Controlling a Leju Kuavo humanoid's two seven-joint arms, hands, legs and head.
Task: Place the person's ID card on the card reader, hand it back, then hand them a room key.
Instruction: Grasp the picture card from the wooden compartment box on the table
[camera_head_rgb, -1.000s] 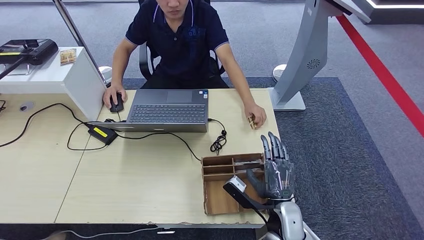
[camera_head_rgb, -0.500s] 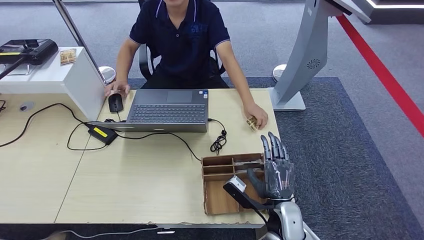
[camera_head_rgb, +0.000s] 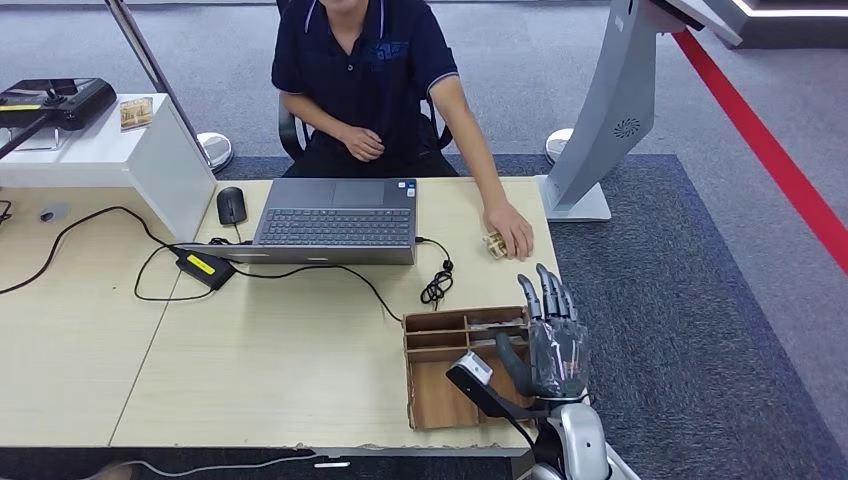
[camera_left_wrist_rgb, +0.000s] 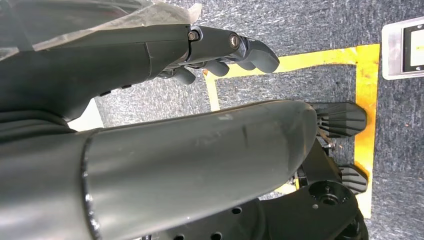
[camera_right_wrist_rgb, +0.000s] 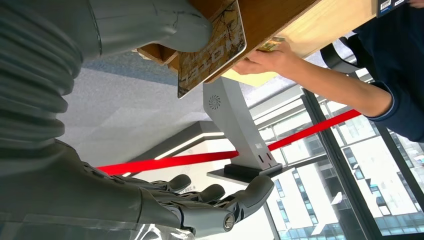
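Observation:
My right hand (camera_head_rgb: 553, 338) hovers over the right end of the wooden tray (camera_head_rgb: 432, 395), its fingers straight and spread toward the person. A patterned card printed HOTEL (camera_right_wrist_rgb: 212, 47) sticks out of a tray slot right by my thumb (camera_right_wrist_rgb: 170, 22), and my fingers (camera_right_wrist_rgb: 220, 200) stay far from it. The same card shows grey in a tray slot (camera_head_rgb: 497, 322). The person's hand (camera_head_rgb: 512, 235) rests on the table edge over a small yellowish item (camera_head_rgb: 493, 243). My left hand (camera_left_wrist_rgb: 220, 47) hangs beside my body over the floor, loosely curved and holding nothing.
A laptop (camera_head_rgb: 335, 220), a mouse (camera_head_rgb: 231, 205), a power brick (camera_head_rgb: 205, 266) and cables lie between me and the person. A white box (camera_head_rgb: 120, 155) at the left carries a black device (camera_head_rgb: 60, 100). A grey kiosk stand (camera_head_rgb: 600, 120) rises at the table's right corner.
The person took one hand off the mouse and drew it back to the body. Their other hand shifted slightly on the small item. My right hand has stayed put.

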